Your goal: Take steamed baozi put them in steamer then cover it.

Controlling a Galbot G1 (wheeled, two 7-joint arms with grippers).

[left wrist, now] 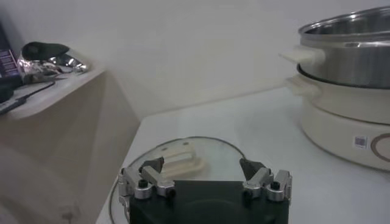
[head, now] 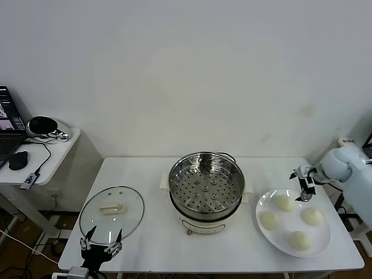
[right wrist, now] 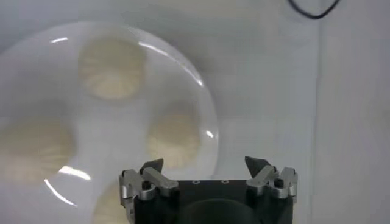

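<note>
The white table (head: 151, 244) carries the steamer (head: 206, 185) at its middle, open and with nothing on its perforated tray, the cover (head: 111, 214) lying flat to the robot's left of it and the white plate (head: 263, 203) to the right. All four steamed baozi (head: 284, 203) sit on that plate, so the first pick looks like the right arm's — the right gripper (head: 304, 192) hangs just above the plate's far edge, jaws apart and empty, with the nearest bun directly below and slightly nearer the robot. The left gripper (head: 100, 240), also spread wide and holding nothing, waits at the cover's near rim
</note>
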